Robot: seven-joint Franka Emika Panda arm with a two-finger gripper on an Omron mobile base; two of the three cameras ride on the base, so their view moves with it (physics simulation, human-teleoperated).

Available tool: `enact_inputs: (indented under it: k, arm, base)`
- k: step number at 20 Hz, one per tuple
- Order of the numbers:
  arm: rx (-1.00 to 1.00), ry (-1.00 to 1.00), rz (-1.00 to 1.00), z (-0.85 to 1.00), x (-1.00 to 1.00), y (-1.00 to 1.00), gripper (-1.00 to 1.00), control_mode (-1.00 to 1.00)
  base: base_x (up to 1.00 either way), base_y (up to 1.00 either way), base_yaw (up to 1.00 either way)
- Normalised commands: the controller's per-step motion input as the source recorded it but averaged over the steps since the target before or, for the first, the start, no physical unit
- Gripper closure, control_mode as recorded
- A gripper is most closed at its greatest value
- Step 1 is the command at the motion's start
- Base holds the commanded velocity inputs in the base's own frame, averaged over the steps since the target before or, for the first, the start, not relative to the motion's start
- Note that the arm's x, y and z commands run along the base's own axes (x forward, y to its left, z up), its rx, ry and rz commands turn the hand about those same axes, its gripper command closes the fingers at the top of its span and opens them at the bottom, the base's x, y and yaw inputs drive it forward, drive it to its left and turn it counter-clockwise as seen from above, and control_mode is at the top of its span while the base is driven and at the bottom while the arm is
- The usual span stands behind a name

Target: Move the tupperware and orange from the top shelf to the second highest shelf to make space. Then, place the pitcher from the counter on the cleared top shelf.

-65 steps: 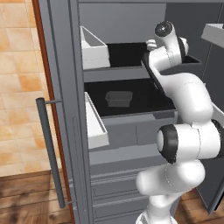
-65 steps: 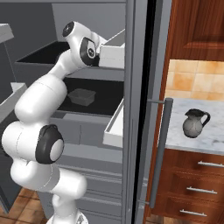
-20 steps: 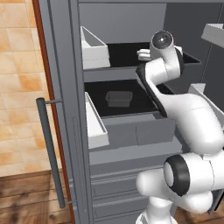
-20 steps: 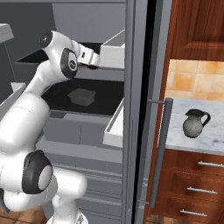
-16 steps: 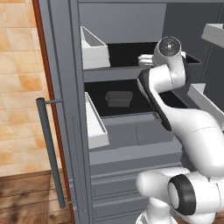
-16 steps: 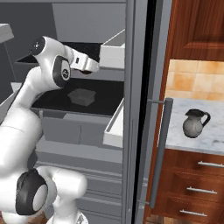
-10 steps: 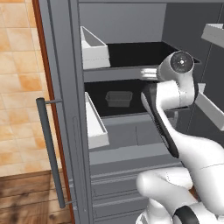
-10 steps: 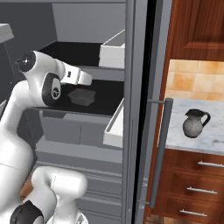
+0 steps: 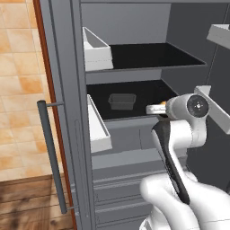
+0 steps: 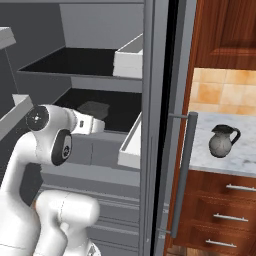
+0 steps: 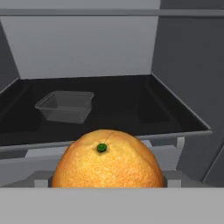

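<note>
Orange: lower centre of the hand view, before the second highest shelf.
Gripper: wide jaws clasp the orange's sides.
Handling: looks light, firm, rolls easily.
Tupperware: left on that shelf.

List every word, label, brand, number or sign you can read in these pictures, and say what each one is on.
None: no readable text appears in any view.
The orange, the tupperware, the pitcher, the white bins and the fridge door handle are all plain, with no lettering, labels or signs.
The only mark is the small green stem dot on the orange, which is not text.
</note>
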Motion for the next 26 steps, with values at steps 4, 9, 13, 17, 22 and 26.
enact_inputs:
  k: [4, 9, 13, 17, 22, 26]
  arm:
    - [0.00, 0.00, 0.00, -0.14, 0.22, 0.00, 1.00, -1.00]
    - [0.04, 0.01, 0.00, 0.00, 0.34, -0.07, 1.00, -1.00]
    - [0.07, 0.09, 0.00, -0.04, 0.46, -0.17, 1.00, -1.00]
    - [0.06, 0.15, 0.00, -0.07, 0.56, -0.16, 1.00, -1.00]
    - [0.01, 0.13, 0.00, -0.06, 0.60, -0.06, 1.00, -1.00]
    - [0.00, 0.03, 0.00, -0.14, 0.52, -0.04, 1.00, -1.00]
  base:
    - [0.00, 0.00, 0.00]
    - [0.00, 0.00, 0.00]
    - [0.00, 0.00, 0.00]
    - [0.00, 0.00, 0.00]
    - [0.00, 0.00, 0.00]
    - [0.00, 0.00, 0.00]
